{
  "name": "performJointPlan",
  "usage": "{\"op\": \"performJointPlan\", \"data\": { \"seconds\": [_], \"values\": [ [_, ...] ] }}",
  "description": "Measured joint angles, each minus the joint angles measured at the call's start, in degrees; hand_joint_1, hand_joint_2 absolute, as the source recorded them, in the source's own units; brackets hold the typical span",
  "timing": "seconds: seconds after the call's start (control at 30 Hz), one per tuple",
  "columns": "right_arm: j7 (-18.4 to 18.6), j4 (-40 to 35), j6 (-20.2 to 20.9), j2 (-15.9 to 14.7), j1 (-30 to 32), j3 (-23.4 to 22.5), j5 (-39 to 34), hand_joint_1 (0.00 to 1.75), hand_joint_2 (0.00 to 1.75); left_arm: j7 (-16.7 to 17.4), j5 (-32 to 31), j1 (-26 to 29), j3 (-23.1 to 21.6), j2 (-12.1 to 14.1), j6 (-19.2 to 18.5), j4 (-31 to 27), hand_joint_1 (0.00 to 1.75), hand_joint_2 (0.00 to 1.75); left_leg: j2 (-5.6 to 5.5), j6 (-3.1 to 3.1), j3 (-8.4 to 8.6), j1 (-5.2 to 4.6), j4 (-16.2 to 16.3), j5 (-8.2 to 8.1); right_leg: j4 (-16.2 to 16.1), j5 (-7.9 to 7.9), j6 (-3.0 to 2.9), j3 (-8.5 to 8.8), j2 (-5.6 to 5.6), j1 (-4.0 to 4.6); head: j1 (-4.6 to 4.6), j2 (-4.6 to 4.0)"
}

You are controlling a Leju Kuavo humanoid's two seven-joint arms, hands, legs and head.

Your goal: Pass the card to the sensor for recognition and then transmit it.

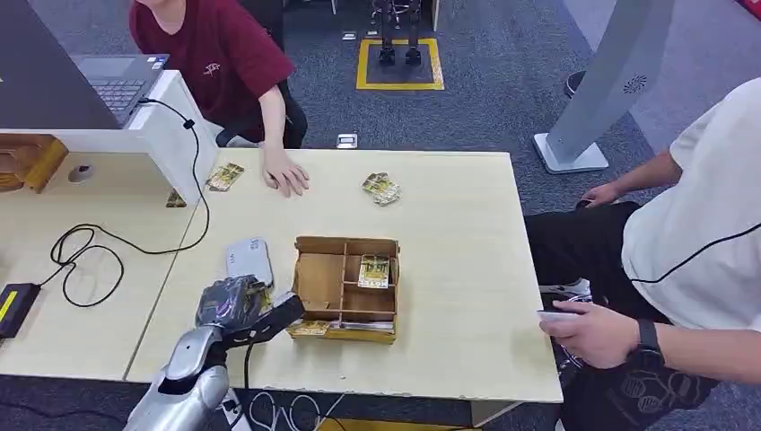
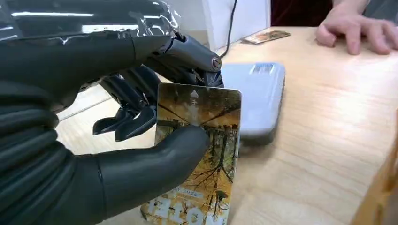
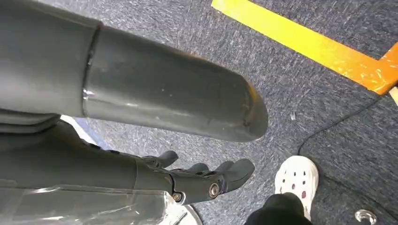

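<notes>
My left hand (image 1: pixel 235 302) (image 2: pixel 117 140) pinches a card (image 2: pixel 199 154) printed with an autumn-tree picture between thumb and fingers. The card stands upright just in front of the flat grey sensor pad (image 1: pixel 249 259) (image 2: pixel 256 98), which lies on the wooden table (image 1: pixel 449 233). Beside the hand sits a cardboard box (image 1: pixel 346 287) with compartments; one compartment holds a card (image 1: pixel 373 270), and another card (image 1: pixel 310 329) lies at the box's near edge. My right hand (image 3: pixel 187 180) hangs over the carpet with its fingers loosely apart and nothing in it.
Two small card piles (image 1: pixel 224 176) (image 1: pixel 381 189) lie at the table's far side, near a person's resting hand (image 1: pixel 285 172). Another person sits at the right holding something flat (image 1: pixel 561 316). A laptop (image 1: pixel 117 79) and cables (image 1: pixel 85 251) are on the left desk.
</notes>
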Motion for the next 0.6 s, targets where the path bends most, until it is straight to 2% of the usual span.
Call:
{"op": "performJointPlan", "data": {
  "seconds": [0.27,0.43,0.53,0.6],
  "values": [
    [-0.04,-0.02,-0.35,0.00,0.07,-0.02,-0.09,0.00,0.00,-2.53,6.66,0.57,0.31,0.04,-0.09,-0.78,1.75,1.75,-0.02,0.00,-0.02,0.00,0.00,0.00,0.01,0.00,0.00,0.00,-0.01,0.00,0.00,0.00],
    [-0.02,-0.02,-0.70,0.00,0.47,-0.07,-0.13,0.00,0.00,-6.10,15.57,1.15,1.36,0.74,-0.53,-5.47,1.75,1.75,-0.02,0.00,-0.02,0.00,0.00,0.00,0.01,0.00,0.00,0.00,-0.02,0.00,0.00,0.00],
    [-0.02,-0.02,-0.76,0.00,0.75,-0.09,-0.13,0.00,0.00,-6.46,16.84,1.17,1.77,1.14,-0.96,-8.00,1.75,1.75,-0.02,0.00,-0.02,0.00,0.00,0.00,0.01,0.00,0.00,0.00,-0.02,0.00,0.00,0.00],
    [0.09,-0.02,-0.85,0.00,0.87,-0.13,-0.11,0.00,0.00,-8.73,20.75,1.49,2.19,1.18,-0.83,-9.60,1.75,1.75,-0.02,0.00,-0.01,0.00,0.00,0.01,0.01,0.00,0.00,-0.01,-0.01,0.00,0.00,0.00]
  ]
}}
